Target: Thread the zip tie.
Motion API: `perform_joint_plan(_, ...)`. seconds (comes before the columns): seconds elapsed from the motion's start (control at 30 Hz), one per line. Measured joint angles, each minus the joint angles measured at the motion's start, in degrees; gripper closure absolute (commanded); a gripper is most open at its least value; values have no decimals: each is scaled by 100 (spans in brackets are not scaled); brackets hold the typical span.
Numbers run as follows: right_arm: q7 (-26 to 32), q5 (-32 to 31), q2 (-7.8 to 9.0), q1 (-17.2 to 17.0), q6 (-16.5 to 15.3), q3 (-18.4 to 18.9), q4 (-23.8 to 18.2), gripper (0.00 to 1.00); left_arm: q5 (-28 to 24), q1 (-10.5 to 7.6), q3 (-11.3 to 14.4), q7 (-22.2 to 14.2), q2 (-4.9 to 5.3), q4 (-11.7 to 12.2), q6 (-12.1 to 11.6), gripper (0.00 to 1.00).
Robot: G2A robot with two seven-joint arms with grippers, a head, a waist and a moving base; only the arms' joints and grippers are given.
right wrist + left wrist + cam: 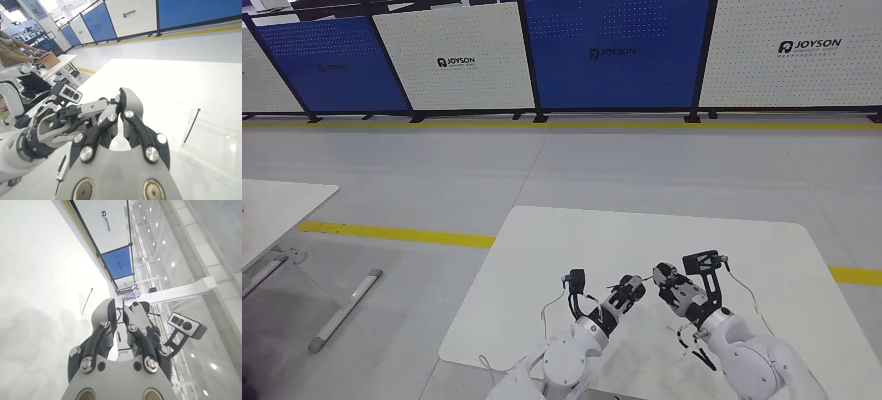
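Task object: a loose zip tie (191, 126), black, thin and almost straight, with a small square head at one end and a tapered tail at the other. It is seen lying flat on a clear tray (217, 151) on the white table (592, 240), apart from both grippers and touched by neither.

Top view: the layout is given here. Both arms are seen at the near edge of the table. The left gripper (638, 289) and right gripper (658, 276) are set tip to tip above the tabletop.

Left wrist view: the loose zip tie (87, 301) is seen again, flat on the table. The left gripper (119, 308) is seen with its fingers drawn close, a narrow gap left between the pads. In that gap a thin black strip is noted, taken to be a second zip tie (116, 318), lying along one pad and apparently pinched. The right gripper (136, 306) is seen just beyond the fingertips.

Right wrist view: the right gripper (119, 94) is seen clenched, its black pads pressed together along their length. What is caught between them cannot be made out. A small black block, probably the head of the second zip tie (112, 101), is seen at the tip of the left gripper (110, 102), just beside the right gripper's fingers.
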Motion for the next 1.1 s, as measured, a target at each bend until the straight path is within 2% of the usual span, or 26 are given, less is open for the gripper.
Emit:
perform_joint_plan(0.1,5,-9,6,-8,-10,-1,-3,100,-25,-22,2,18,-9,29,4,100)
perform_joint_plan(0.9,180,-72,51,26,-115,-39,-43,100,93,19,-16,-61,-11,-5,-142,100)
perform_joint_plan(0.93,197,-50,51,32,-113,-40,-38,66,91,19,-20,-60,-11,-5,-142,100)
perform_joint_plan(0.97,213,-23,51,39,-106,-40,-34,53,89,19,-24,-57,-12,-5,-140,100)
perform_joint_plan(1.0,231,11,51,49,-96,-40,-29,18,87,18,-28,-51,-13,-4,-132,100)
perform_joint_plan(1.03,241,29,52,55,-93,-40,-26,5,84,17,-31,-46,-13,-2,-125,100)
perform_joint_plan(1.07,248,40,53,61,-91,-40,-23,0,81,15,-32,-42,-14,1,-118,100)
perform_joint_plan(1.1,252,45,54,65,-88,-39,-21,0,76,15,-34,-41,-15,4,-111,100)
